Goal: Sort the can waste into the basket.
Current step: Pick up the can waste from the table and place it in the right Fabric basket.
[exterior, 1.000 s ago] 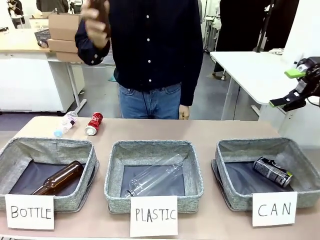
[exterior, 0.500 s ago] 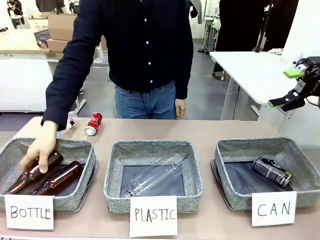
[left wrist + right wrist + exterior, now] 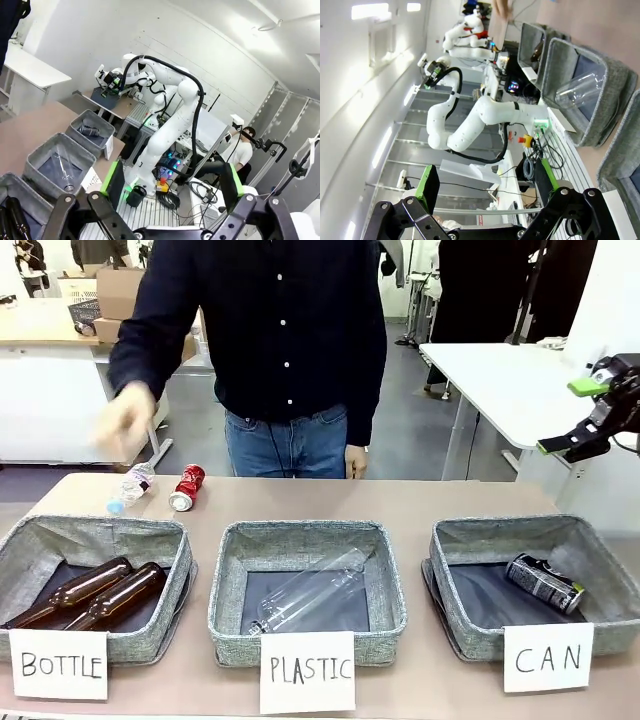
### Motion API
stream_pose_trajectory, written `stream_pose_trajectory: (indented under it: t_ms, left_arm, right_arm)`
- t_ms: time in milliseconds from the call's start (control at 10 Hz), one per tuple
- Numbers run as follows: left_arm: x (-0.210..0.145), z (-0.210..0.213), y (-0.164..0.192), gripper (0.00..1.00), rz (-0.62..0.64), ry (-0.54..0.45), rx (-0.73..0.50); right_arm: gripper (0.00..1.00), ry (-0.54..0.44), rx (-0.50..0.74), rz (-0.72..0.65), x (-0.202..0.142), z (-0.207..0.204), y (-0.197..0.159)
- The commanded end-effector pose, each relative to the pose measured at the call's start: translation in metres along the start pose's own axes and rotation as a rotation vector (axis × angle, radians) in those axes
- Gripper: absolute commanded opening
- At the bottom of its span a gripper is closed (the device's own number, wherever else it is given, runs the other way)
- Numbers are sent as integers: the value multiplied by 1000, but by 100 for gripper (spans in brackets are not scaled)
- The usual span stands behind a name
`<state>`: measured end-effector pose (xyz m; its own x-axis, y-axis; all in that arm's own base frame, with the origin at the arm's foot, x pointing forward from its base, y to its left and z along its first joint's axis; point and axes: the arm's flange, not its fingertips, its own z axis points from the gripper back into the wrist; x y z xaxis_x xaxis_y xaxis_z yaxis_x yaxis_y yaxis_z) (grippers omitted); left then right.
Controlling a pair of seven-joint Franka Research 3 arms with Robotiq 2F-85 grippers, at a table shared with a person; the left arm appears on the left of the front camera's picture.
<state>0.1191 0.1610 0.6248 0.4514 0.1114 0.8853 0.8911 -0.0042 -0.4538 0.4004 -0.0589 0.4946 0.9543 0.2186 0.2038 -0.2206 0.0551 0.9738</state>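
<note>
The black can (image 3: 545,583) lies on its side on the dark floor of the grey basket (image 3: 505,527) signed "CAN", at the table's right. The red dented can (image 3: 187,487) lies on the table at the far left, behind the "BOTTLE" bin. My right gripper (image 3: 575,417) hangs open high at the right edge, above and beyond the basket, holding nothing; its own view shows its fingers (image 3: 486,185) spread on empty air. My left gripper (image 3: 172,182) is open too, empty, aimed away from the table. Its view also catches the basket (image 3: 80,118) and the black can (image 3: 90,131).
The "BOTTLE" bin (image 3: 100,530) holds two brown bottles (image 3: 95,595). The "PLASTIC" bin (image 3: 300,532) holds a clear bottle (image 3: 310,600). A crushed clear bottle (image 3: 132,487) lies beside the red can. The person stands at the far edge, one hand (image 3: 125,428) raised above the left.
The person laid a second brown bottle in the "BOTTLE" bin and lifted the hand away. Both cans and my right gripper stayed where they were.
</note>
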Motion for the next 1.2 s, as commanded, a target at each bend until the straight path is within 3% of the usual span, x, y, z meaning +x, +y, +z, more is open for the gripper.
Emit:
stream_pose_trajectory:
  t_ms: [0, 400, 500, 700, 800, 900, 1100]
  left_arm:
    - [-3, 3, -10, 100, 8, 6, 5]
    - [-2, 2, 0, 100, 14, 0, 9]
    - [20, -19, 20, 100, 98, 101, 50]
    - [81, -87, 111, 100, 299, 260, 270]
    - [100, -119, 164, 100, 383, 392, 337]
    - [109, -147, 213, 100, 469, 487, 375]
    - [94, -188, 304, 100, 448, 593, 630]
  right_arm:
    - [100, 13, -1, 16, -1, 2, 2]
    - [100, 13, -1, 16, -1, 2, 2]
    - [100, 13, -1, 16, -1, 2, 2]
    - [100, 13, -1, 16, -1, 2, 2]
    - [100, 13, -1, 16, -1, 2, 2]
    - [100, 13, -1, 16, -1, 2, 2]
    - [100, 13, -1, 16, -1, 2, 2]
